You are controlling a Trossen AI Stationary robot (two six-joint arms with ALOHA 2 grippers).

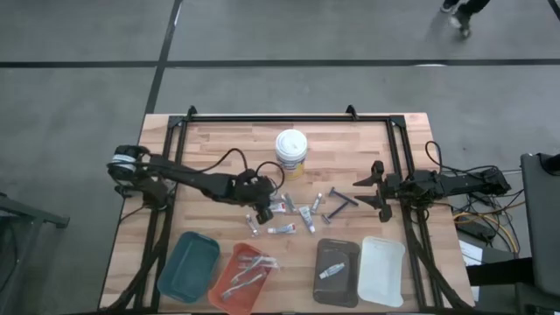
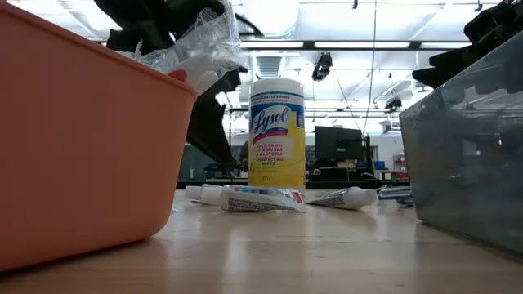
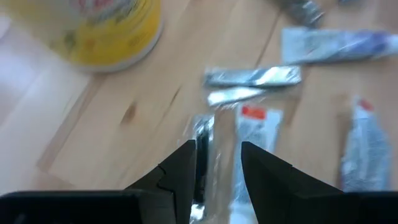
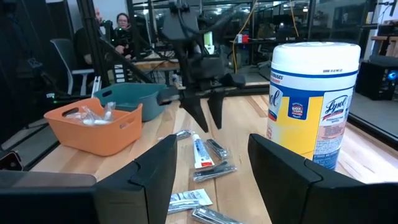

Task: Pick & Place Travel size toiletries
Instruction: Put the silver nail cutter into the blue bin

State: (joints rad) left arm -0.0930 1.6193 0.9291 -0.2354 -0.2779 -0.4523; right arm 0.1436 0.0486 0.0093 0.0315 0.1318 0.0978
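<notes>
The left end effector (image 1: pixel 261 203) hung over the middle of the wooden desk (image 1: pixel 219 149), just above the loose group of travel size toiletries (image 1: pixel 293 214). In the left wrist view its two dark fingers (image 3: pixel 180 177) stood a little apart, with a wrapped item between them, but I cannot tell if they already pressed on it. Small silvery tubes (image 3: pixel 254 77) lay flat on the wood just beyond the fingers, near the yellow base of the Lysol wipes tub (image 1: pixel 290 150).

The right end effector (image 1: pixel 374 187) waited near the right side of the desk, its fingers (image 4: pixel 283 171) wide apart and holding nothing. Two dark T-shaped razors (image 1: pixel 339 203) lay between it and the tubes.

Four trays stood in a row along the near edge of the desk: a teal tray (image 1: pixel 188 267), an orange tray (image 1: pixel 229 264), a dark grey tray (image 1: pixel 337 271) and a white tray (image 1: pixel 382 271). The orange tray held several items in clear wrapping (image 1: pixel 249 273), and the dark grey tray held one small tube (image 1: pixel 330 272). In the low view, two tubes (image 2: pixel 261 198) lay on the desk in front of the tub. In the right wrist view, people (image 4: pixel 118 31) sat in the room beyond the desk.
</notes>
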